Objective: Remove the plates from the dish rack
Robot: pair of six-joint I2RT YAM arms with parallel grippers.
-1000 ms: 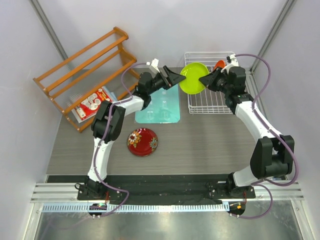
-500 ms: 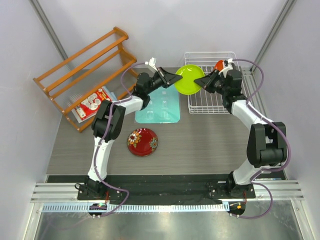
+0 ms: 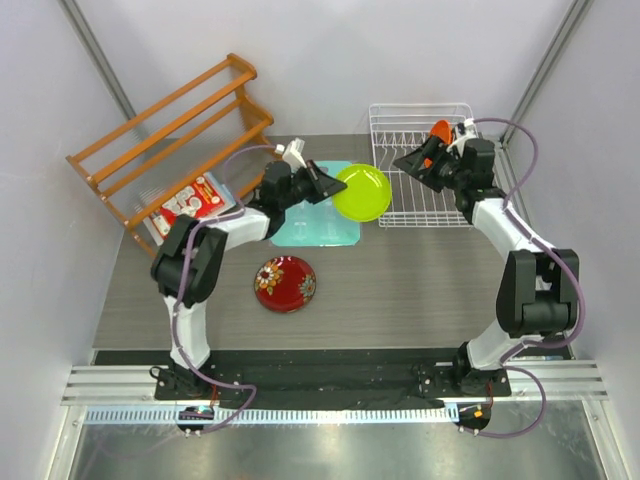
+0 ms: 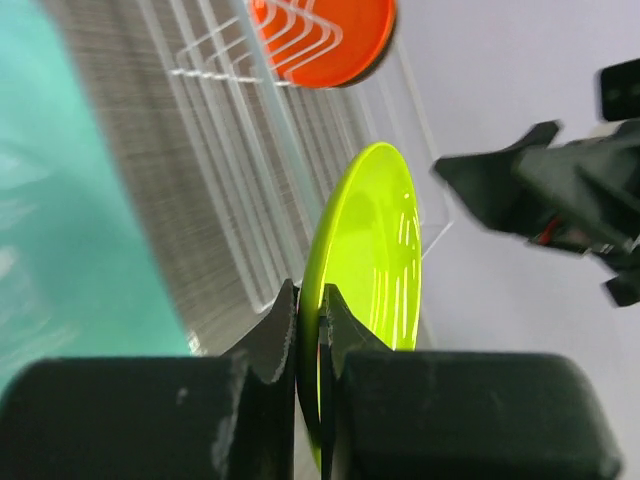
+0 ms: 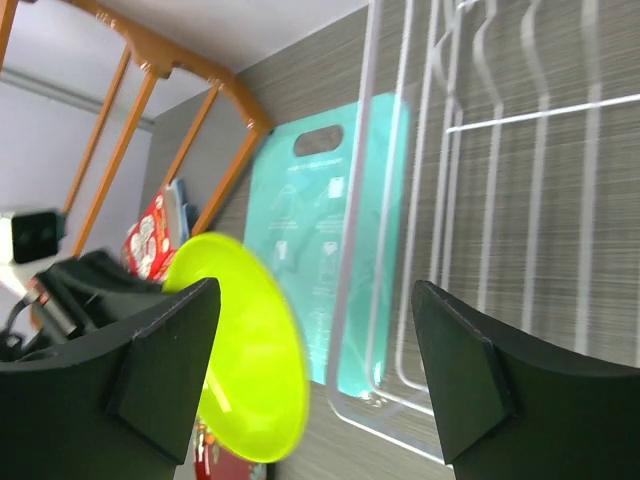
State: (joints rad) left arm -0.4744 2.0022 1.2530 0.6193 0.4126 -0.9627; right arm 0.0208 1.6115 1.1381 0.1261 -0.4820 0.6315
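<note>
Evidently the lime plate (image 3: pixel 362 192) is clear of the dish rack (image 3: pixel 420 222). It hangs in the air just off the rack's 9 o'clock side, above the right edge of the teal board (image 3: pixel 305 228). The left gripper (image 3: pixel 330 187) is clenched on its rim, the left wrist view showing both fingers pinching the edge, so the plate rides tilted rather than flat.

The right gripper (image 3: pixel 408 162) hovers over the rack at the plate's 2 o'clock, jaws spread wide, grasping nothing and apart from the plate. The rack sits on the right arm's side and the open table (image 3: pixel 420 290) on the left's, which would explain the left arm doing the carrying.

The red floral plate (image 3: pixel 285 283) lies flat on the table at the lime plate's 7 o'clock, a likely spot to set this one beside. The orange plate (image 3: pixel 440 130) stands among the tines at the rack's 1 o'clock corner, not yet unloaded.
</note>
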